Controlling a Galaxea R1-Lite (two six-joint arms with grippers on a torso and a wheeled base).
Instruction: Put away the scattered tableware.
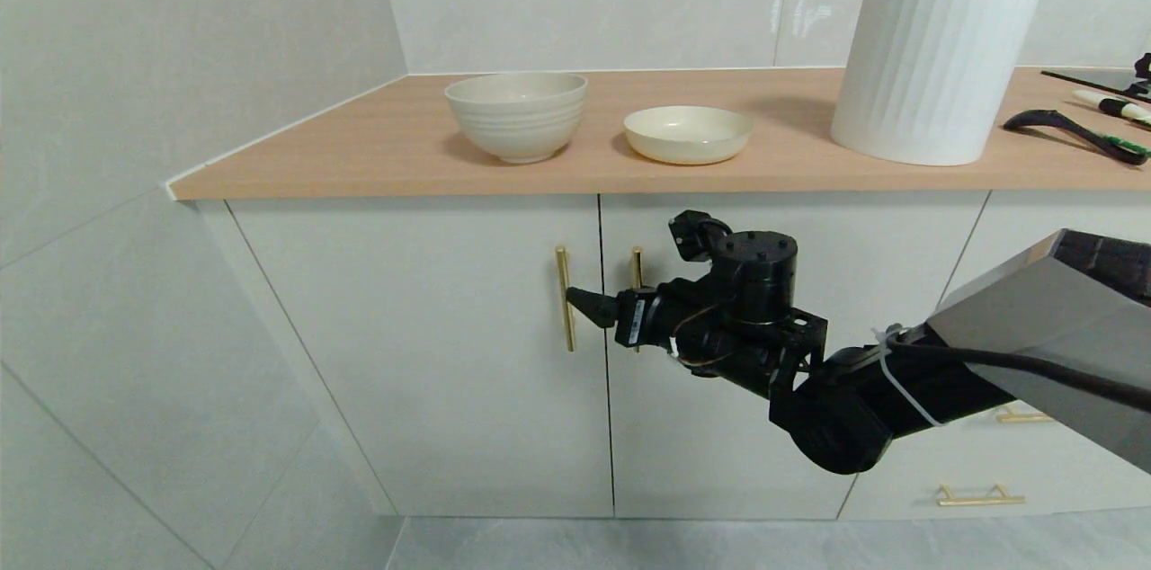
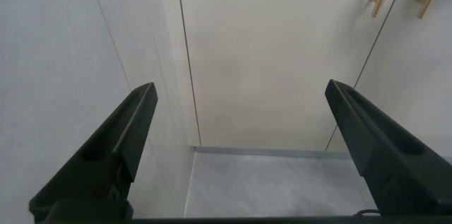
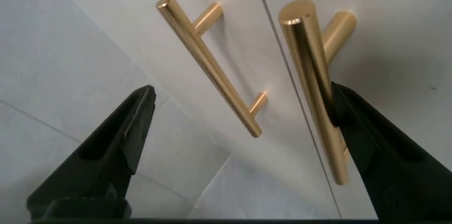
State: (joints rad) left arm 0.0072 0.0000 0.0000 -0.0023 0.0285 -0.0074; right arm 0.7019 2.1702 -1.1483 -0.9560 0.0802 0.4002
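Bowl: we find the bowl upright on the wooden countertop, toward its left end.
Dish: the shallow dish sits near the bowl, on its right, and the two do not touch.
Utensils: a black ladle lies on the countertop at the far right, with further utensils behind it that are too small for us to identify.
Container: a tall white ribbed container stands between the shallow dish and the black ladle.
Cabinet: two pale doors meet below the countertop. The left door handle and right door handle are gold bars on either side of the seam.
Right gripper: the right gripper is level with the handles, one fingertip just beside the left door handle. Its wrist view shows the fingers spread wide, empty, with both gold bars in front. We cannot tell whether anything touches.
Left gripper: the left gripper is spread wide and holds nothing. It faces the bottom of a cabinet door and the grey floor.
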